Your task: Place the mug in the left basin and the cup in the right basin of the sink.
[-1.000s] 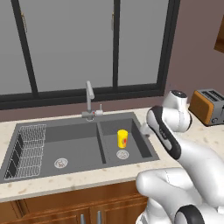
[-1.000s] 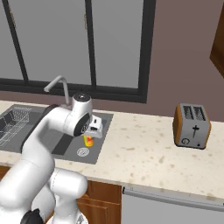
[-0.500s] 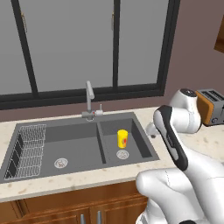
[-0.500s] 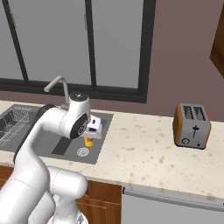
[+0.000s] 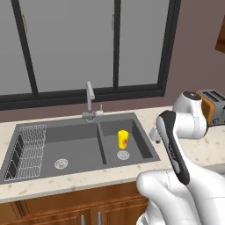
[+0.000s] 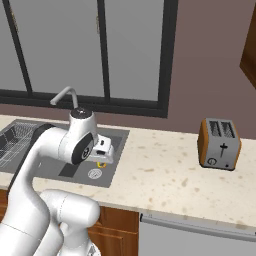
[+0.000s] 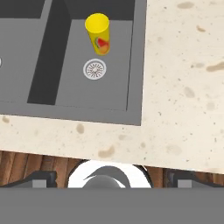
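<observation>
The double-basin sink (image 5: pixel 79 147) is lying quiet as the white arm is drawing back over the speckled stone counter (image 7: pixel 183 100), toward its own base. Its gripper (image 6: pixel 103 152) is standing fully open and empty. The yellow cup (image 5: pixel 123 139) is sitting upright in the right basin (image 5: pixel 139 145) beside the drain, seemingly delivered; the mug cannot be seen.

The arm (image 5: pixel 176 145) is glossy white with rounded, bulbous segments, a dark charcoal band curving along its link, a round grey cap on the topmost joint, and a boxy white hand (image 6: pixel 102 149) at its end.
</observation>
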